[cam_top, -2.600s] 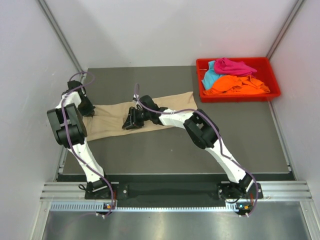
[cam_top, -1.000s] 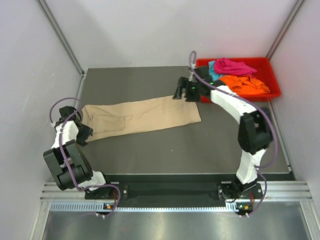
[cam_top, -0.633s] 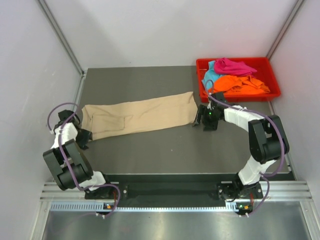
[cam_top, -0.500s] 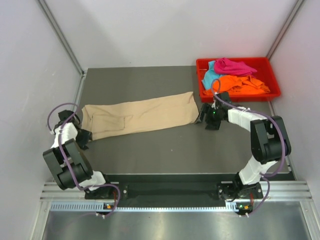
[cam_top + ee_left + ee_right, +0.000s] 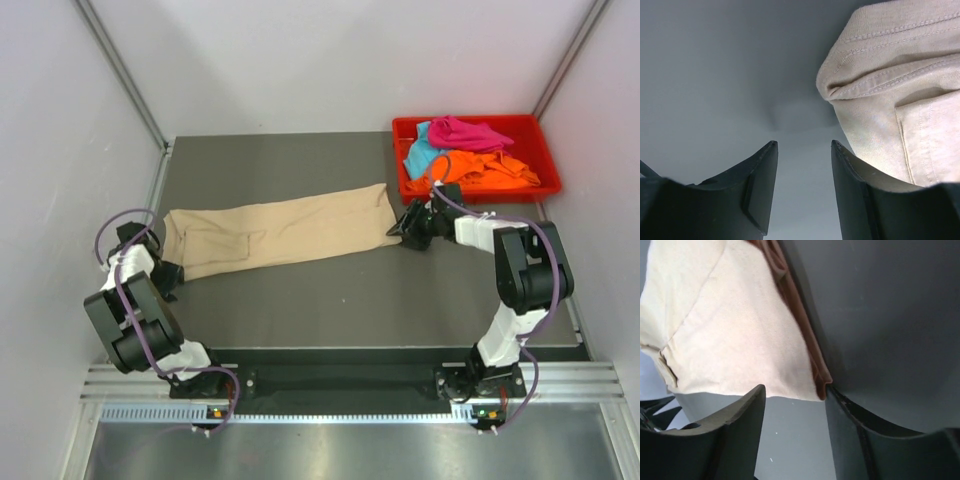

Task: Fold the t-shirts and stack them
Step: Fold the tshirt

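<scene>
The beige t-shirt (image 5: 280, 232) is seen spread as a long band across the table (image 5: 330, 300), with the left gripper (image 5: 802, 145) and right gripper (image 5: 795, 390) set at its ends, jaws apart, nothing clamped

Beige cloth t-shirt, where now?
Top view: beige cloth t-shirt lies across the table, left gripper at one end, right gripper at the other by the red plastic tray.
</scene>
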Controlling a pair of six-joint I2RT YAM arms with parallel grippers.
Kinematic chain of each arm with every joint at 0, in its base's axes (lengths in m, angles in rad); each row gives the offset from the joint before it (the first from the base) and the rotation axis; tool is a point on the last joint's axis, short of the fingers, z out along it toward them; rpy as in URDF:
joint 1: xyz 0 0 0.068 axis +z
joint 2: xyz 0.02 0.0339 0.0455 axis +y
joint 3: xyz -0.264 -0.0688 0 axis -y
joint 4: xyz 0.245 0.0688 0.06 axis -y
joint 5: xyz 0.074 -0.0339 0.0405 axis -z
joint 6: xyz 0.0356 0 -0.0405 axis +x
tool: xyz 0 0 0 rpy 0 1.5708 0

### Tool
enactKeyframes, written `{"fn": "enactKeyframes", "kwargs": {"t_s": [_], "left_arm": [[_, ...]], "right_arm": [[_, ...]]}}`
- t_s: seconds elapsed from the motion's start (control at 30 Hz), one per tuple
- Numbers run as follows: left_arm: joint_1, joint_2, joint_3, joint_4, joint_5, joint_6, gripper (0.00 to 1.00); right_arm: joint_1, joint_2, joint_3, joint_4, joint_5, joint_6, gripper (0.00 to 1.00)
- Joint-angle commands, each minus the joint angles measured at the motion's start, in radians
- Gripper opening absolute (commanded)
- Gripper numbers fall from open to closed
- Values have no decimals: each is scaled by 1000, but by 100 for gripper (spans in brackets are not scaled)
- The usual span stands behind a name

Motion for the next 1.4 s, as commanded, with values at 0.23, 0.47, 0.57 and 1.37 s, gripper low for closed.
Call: {"fn": "enactKeyframes", "kwargs": {"t_s": [0.23, 0.47, 0.57, 1.37], "left_arm": [[11, 9, -29, 51, 22, -14, 53], [15, -2, 27, 80, 132, 78, 52], [11, 21, 106, 71, 144, 92, 50], [-285, 722, 937, 68, -123, 278, 55]], "right_arm": [[-6, 61, 5, -55, 61, -47, 0], [-10, 1, -21, -100, 61, -159, 0], [-1, -37, -58, -115, 48, -168, 0], [143, -376, -412, -190, 30, -133, 4]]}}
